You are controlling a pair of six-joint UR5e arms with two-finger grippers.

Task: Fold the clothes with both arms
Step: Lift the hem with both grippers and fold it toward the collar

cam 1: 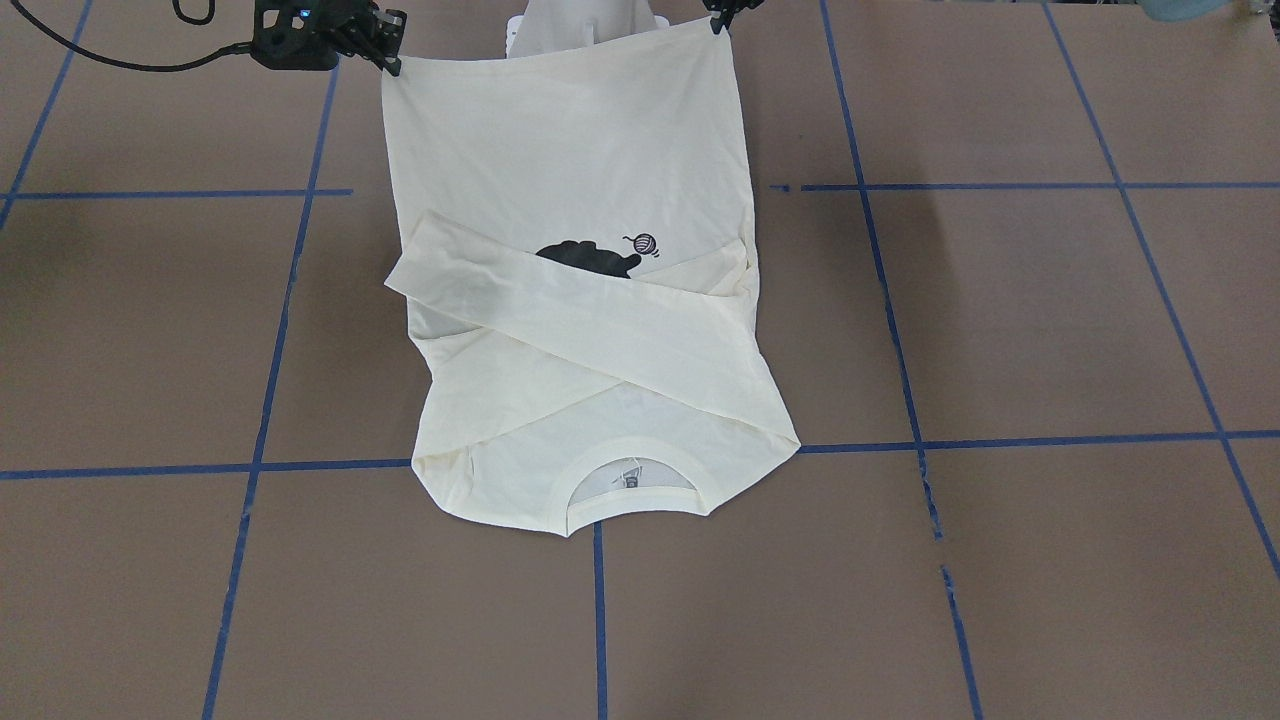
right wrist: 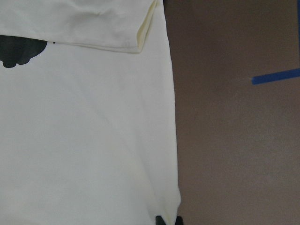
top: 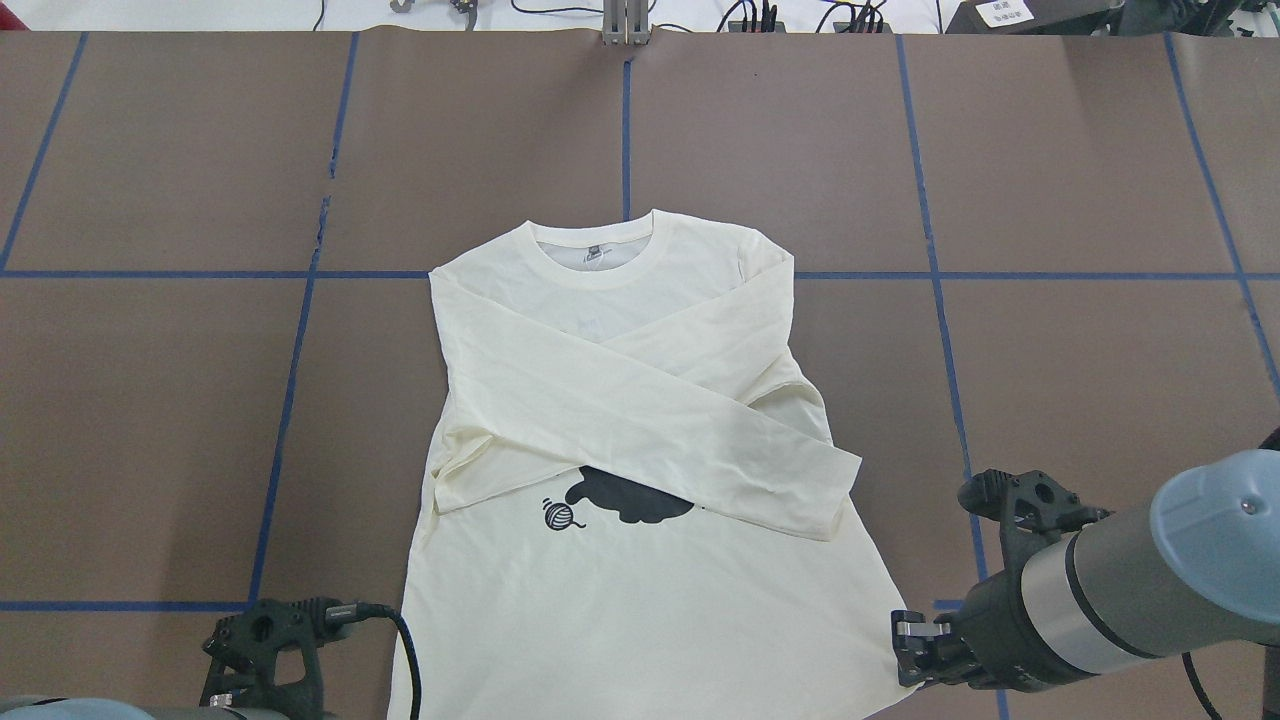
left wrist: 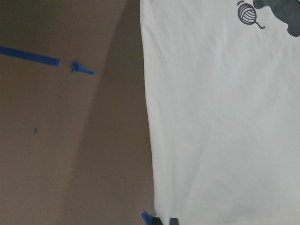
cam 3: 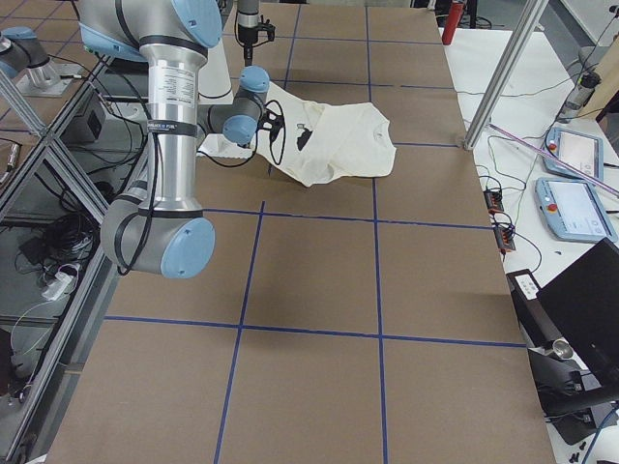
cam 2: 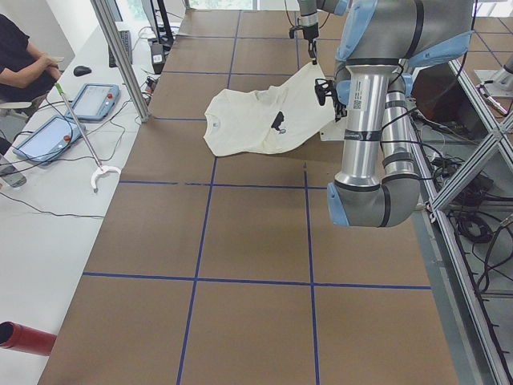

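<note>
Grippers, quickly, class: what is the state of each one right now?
Left gripper: shut on the T-shirt, at a hem corner.
Right gripper: shut on the T-shirt's other hem corner.

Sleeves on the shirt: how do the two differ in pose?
The top sleeve runs unbroken across the shirt; the under sleeve is crossed and partly hidden by it. The top sleeve's cuff pokes past the shirt's side edge; the under sleeve's cuff stops about at it. Both lie folded across the chest in an X.
</note>
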